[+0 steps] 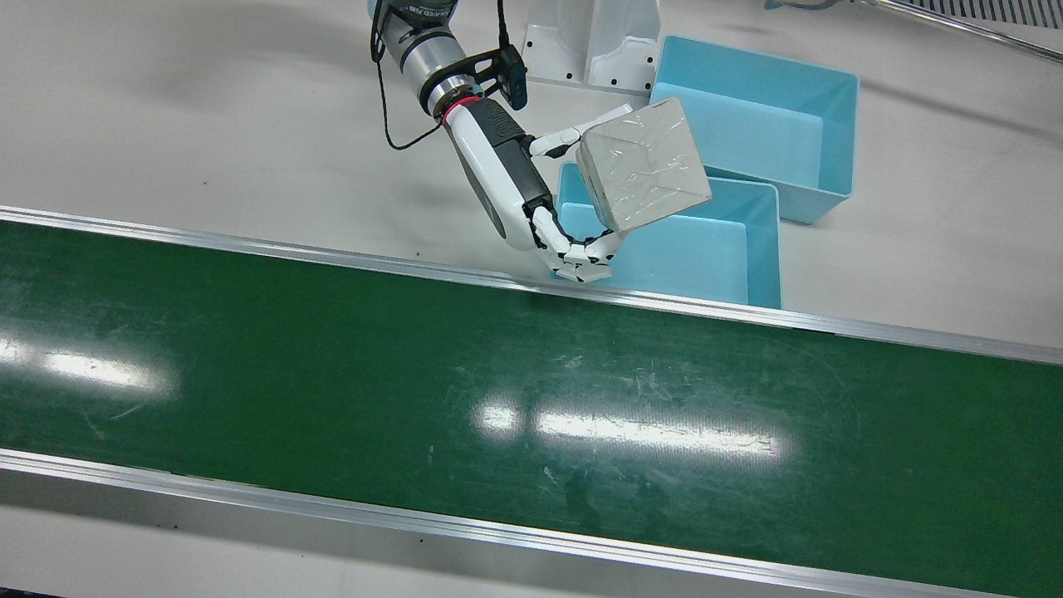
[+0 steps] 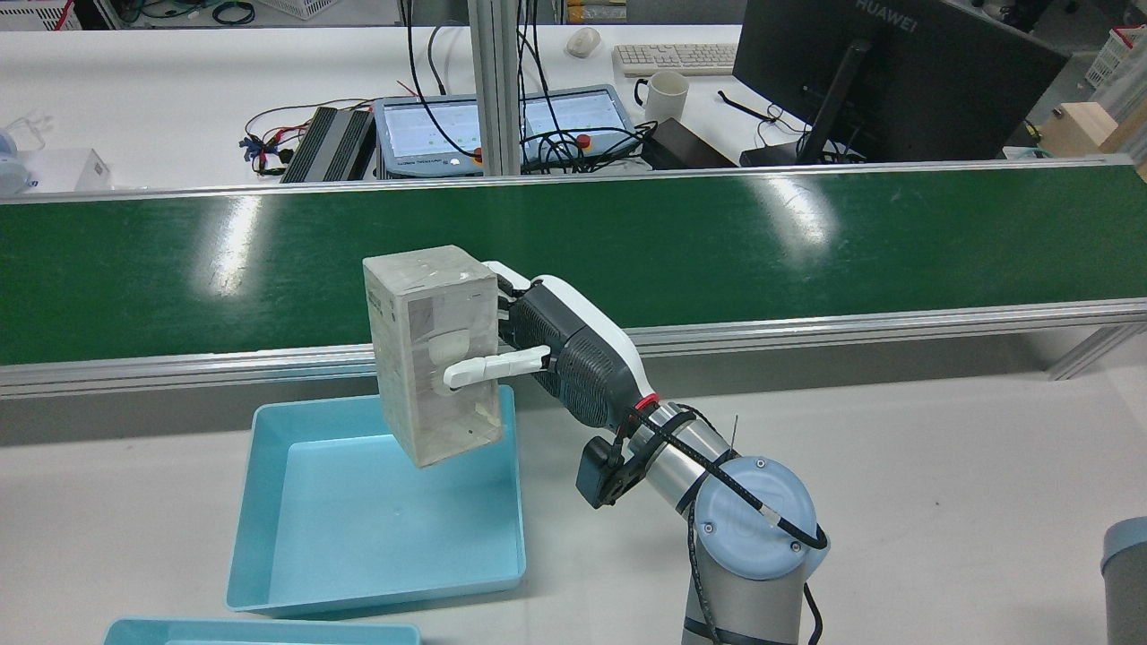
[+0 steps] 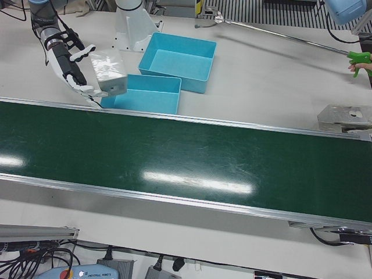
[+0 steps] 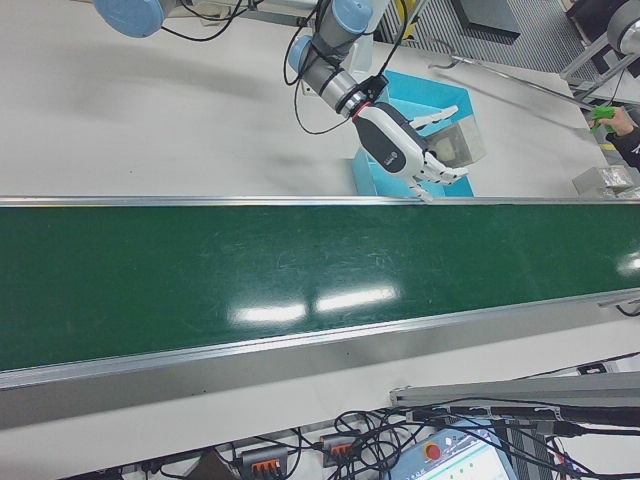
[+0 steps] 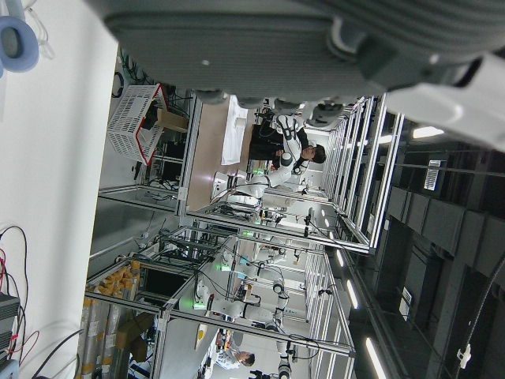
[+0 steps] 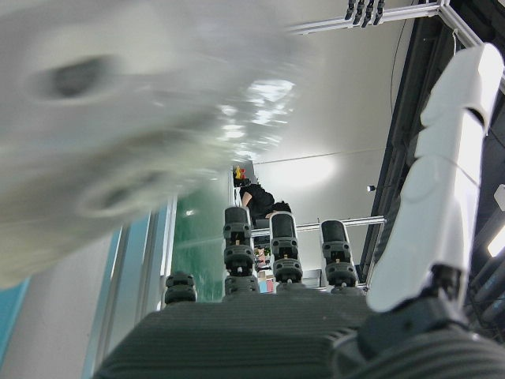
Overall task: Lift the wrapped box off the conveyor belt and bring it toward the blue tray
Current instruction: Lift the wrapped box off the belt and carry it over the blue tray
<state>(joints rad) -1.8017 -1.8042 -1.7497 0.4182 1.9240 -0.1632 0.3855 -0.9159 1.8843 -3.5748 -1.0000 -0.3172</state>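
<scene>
Right hand (image 2: 556, 354) is clamping the grey rectangular box wrapped in clear film (image 2: 435, 352), one white finger (image 2: 491, 365) pressing across the box's near face in the rear view, the others wrapping around its far side. Box is hanging in the air, tilted, off the green conveyor belt (image 2: 717, 242). In the rear view it's sitting over the far right corner of the light-blue plastic tray (image 2: 296, 537) beside the belt; whether it's touching the tray rim I can't tell.

Front view is showing the same: box (image 1: 644, 164) overlapping the left end of the tray (image 1: 751, 249) that's lying just beside the belt's metal rail (image 1: 249, 249), hand (image 1: 531, 195) reaching in from the left of it. A second light-blue tray (image 1: 839, 141) is sitting touching that one, farther from the belt (image 1: 332, 374).

Right hand view is giving a blurred box surface (image 6: 118, 118) at the upper left, with the hand's fingers and the room beyond.

Left hand is showing in its own camera as a blurred palm (image 5: 300, 47) at the top, with fingertips and a white thumb; it's open.
</scene>
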